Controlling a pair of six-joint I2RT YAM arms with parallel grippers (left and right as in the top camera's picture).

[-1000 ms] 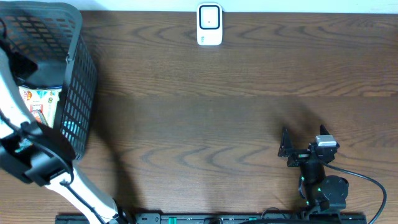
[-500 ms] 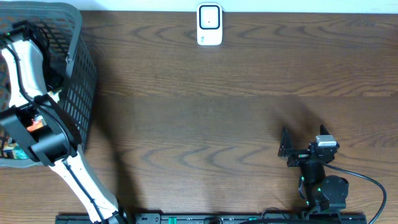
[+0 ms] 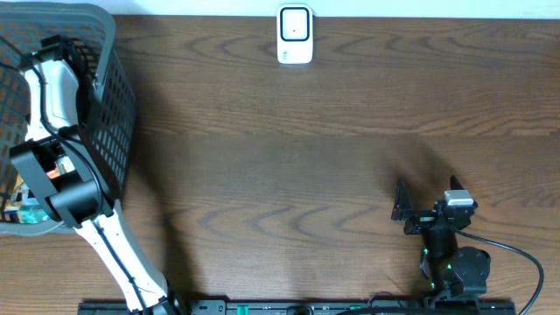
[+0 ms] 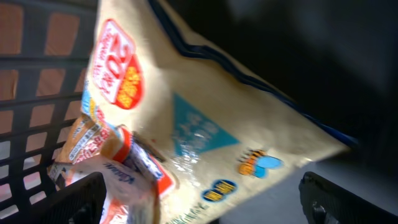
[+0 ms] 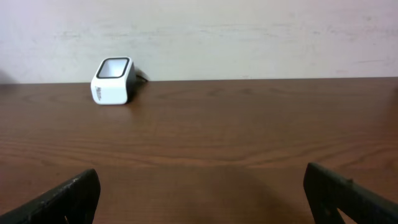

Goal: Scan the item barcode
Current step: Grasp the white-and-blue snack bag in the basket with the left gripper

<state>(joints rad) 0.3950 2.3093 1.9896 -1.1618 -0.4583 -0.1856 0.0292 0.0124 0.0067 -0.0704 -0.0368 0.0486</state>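
My left gripper point(image 3: 61, 52) reaches down inside the black mesh basket point(image 3: 114, 96) at the table's far left. In the left wrist view it point(image 4: 202, 214) is open, its fingers point(image 4: 78, 199) wide apart, just above a cream snack packet point(image 4: 205, 118) with a red badge, a blue triangle and a bee logo. A smaller orange-and-white packet point(image 4: 124, 168) lies by the left finger. No barcode shows. The white scanner point(image 3: 295, 35) stands at the table's far edge, also in the right wrist view point(image 5: 113, 81). My right gripper point(image 3: 425, 197) rests open near the front right point(image 5: 208, 205), holding nothing.
The basket's mesh wall point(image 4: 37, 93) rises close on the left of the left wrist view. Brown wooden tabletop point(image 3: 289, 175) stretches between basket, scanner and right arm. A pale wall point(image 5: 249, 31) backs the table behind the scanner.
The left arm has swung farther back into the basket, and it now covers the packets that showed there a second ago. The right arm has not moved.
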